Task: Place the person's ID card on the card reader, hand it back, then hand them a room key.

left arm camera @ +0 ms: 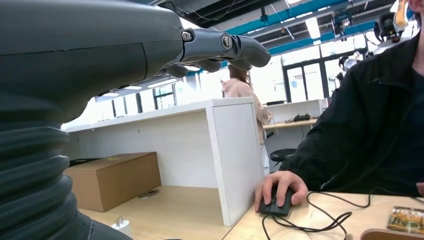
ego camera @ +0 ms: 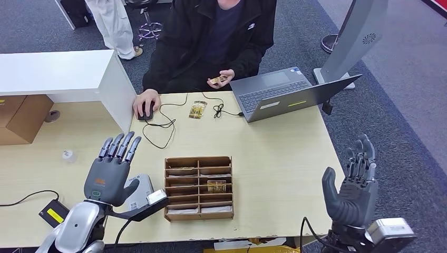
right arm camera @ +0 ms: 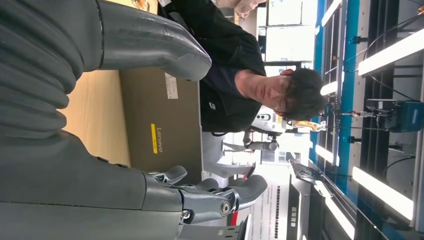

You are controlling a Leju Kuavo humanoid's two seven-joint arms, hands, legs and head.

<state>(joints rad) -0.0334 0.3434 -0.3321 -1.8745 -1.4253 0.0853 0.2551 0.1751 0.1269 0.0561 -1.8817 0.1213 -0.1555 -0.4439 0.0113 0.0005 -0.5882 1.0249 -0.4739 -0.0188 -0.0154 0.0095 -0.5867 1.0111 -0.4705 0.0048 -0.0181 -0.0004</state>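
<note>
A person in a black jacket sits across the table and holds a small card (ego camera: 220,80) in one hand; the other hand rests on a mouse (ego camera: 146,111). A second patterned card (ego camera: 197,109) lies on the table in front of them, also visible as the card (left arm camera: 407,218) in the left wrist view. A wooden compartment tray (ego camera: 198,187) holds several cards, one of them (ego camera: 216,186) face up. My left hand (ego camera: 113,168) is raised, fingers apart and empty, above a grey card reader (ego camera: 141,191). My right hand (ego camera: 353,190) stands open and empty past the table's right edge.
An open laptop (ego camera: 284,92) sits at the far right with its cable across the table. A white counter (ego camera: 63,74) and a cardboard box (ego camera: 21,118) stand at the left. A black device with a yellow label (ego camera: 52,213) lies near the front left edge.
</note>
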